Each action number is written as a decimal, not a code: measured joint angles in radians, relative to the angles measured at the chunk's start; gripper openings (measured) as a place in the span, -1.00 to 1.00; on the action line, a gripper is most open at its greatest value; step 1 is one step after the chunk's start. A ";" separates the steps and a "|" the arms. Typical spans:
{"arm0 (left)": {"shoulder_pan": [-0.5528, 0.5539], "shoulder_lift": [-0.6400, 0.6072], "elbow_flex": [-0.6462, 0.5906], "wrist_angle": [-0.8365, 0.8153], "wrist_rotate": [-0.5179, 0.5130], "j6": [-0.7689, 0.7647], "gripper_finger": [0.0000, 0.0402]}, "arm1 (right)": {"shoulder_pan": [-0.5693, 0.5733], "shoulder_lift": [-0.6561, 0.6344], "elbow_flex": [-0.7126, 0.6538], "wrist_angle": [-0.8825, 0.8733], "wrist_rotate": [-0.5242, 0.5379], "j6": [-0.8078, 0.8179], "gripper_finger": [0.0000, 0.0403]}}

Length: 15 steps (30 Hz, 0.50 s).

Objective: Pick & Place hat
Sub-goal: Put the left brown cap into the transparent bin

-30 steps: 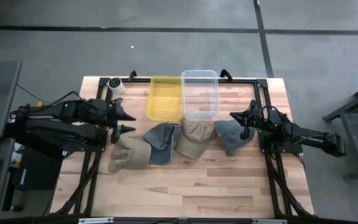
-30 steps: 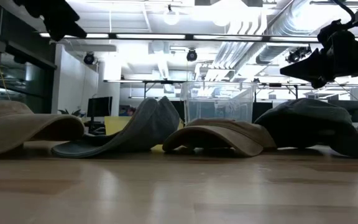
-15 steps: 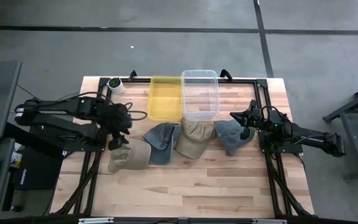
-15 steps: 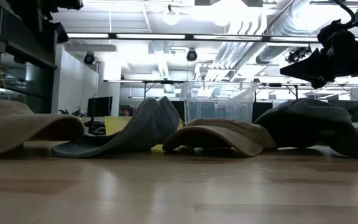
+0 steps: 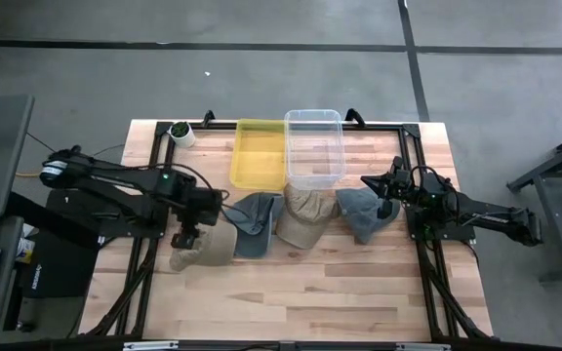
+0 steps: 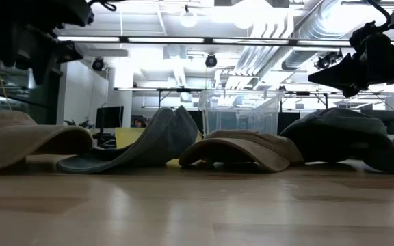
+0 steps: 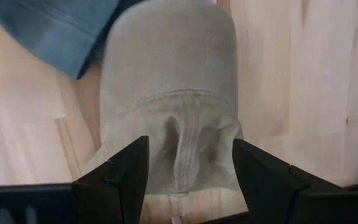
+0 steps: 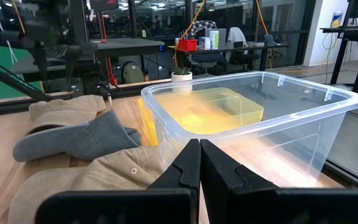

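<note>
The left gripper has swung in from the table's left edge and now hangs over the tan hat, fingers spread either side of its crown, not yet touching. The hat lies leftmost in the row, beside the blue hat. A grab looks imminent. The right gripper waits pressed shut above the grey hat.

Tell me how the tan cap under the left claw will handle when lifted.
The tan cap is probably floppy: its cloth crown lies creased and partly collapsed on the table. It looks light, so the open left claw should lift it easily. The brim seems stiffer and may hang down if only the crown is pinched.
</note>
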 joint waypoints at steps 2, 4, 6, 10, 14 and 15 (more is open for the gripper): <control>-0.015 0.032 0.000 -0.001 0.000 0.012 0.05 | 0.000 0.000 0.000 0.000 0.000 0.000 -1.00; -0.027 0.056 0.000 0.000 -0.001 0.018 0.09 | 0.000 0.000 0.000 0.000 0.000 0.000 -1.00; -0.030 0.072 0.000 0.001 -0.003 0.016 0.16 | 0.000 0.000 0.000 0.000 0.000 0.000 -1.00; -0.027 0.096 0.000 0.005 -0.015 -0.015 0.38 | 0.000 0.000 0.000 0.000 0.000 0.000 -1.00; -0.028 0.111 -0.002 0.015 -0.047 -0.007 0.56 | 0.000 0.000 0.000 0.000 0.000 0.000 -1.00; -0.028 0.111 -0.003 0.019 -0.053 -0.009 0.59 | 0.000 0.000 0.000 0.000 0.000 0.000 -1.00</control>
